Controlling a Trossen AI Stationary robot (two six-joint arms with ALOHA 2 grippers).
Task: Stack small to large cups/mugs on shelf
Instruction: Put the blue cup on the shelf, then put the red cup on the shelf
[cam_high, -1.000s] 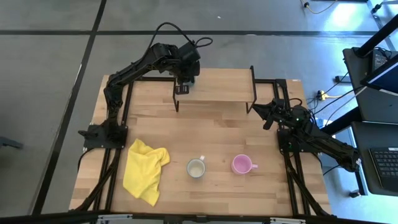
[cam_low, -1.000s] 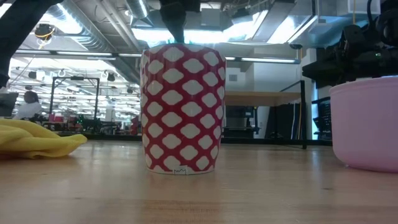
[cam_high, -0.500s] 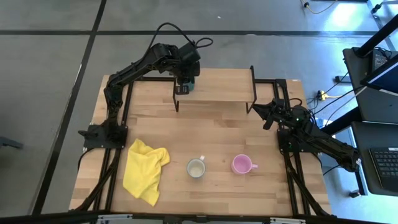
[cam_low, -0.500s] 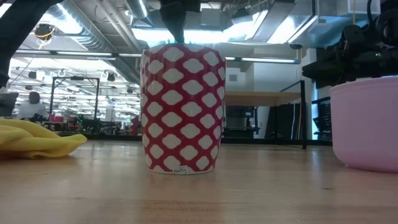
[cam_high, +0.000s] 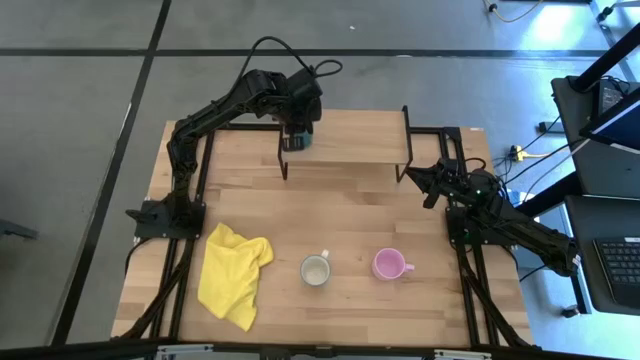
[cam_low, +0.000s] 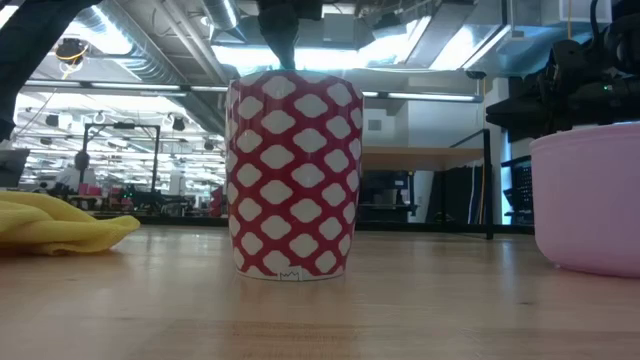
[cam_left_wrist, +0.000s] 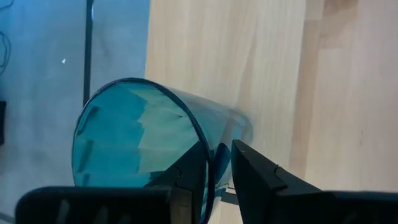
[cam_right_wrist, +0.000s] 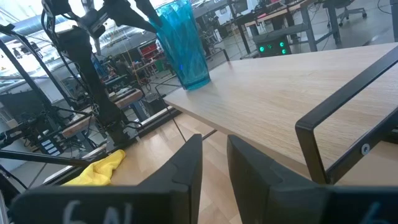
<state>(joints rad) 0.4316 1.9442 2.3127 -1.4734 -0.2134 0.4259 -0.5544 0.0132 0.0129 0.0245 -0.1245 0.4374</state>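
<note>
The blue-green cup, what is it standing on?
The teal tumbler stands on the light-wood shelf, near its end. The left end effector straddles its rim. Under the shelf, only bare tabletop shows; the rest is covered.

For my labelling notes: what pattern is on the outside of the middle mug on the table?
Red with white diamond-like lozenges on the mug, clearest in the low view.

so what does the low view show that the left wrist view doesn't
Only the low view: the red-and-white patterned mug, the pink mug, the yellow cloth, all on the tabletop. Only the left wrist view: the teal tumbler on the shelf, with the left pincer straddling its rim, one finger inside and one outside. Shared: light wood surfaces, nothing else that I can match.
</note>
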